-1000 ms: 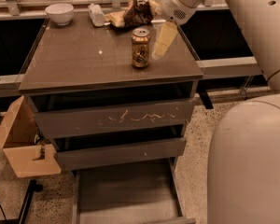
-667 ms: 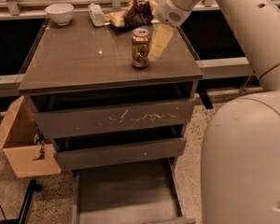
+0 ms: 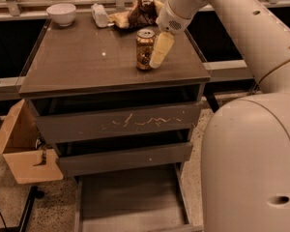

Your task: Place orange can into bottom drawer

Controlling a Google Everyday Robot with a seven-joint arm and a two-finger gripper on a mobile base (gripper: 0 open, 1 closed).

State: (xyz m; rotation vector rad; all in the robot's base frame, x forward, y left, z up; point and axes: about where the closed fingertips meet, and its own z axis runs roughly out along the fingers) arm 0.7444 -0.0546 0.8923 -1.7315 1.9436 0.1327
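Outstretched arm (image 3: 241, 28), gripper (image 3: 154, 61) low, angled down

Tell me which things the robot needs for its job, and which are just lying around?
Needed:
- can, standing on the cabinet top
- gripper, right beside the can
- bottom drawer, open

Just lying about:
- bowl
- snack bag
- white packet
- cardboard box, on the floor

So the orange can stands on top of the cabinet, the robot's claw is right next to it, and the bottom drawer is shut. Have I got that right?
Not quite. The bottom drawer is pulled open, not shut, as the camera view shows. The rest holds: the orange can stands upright on the cabinet top, with the gripper right beside it.
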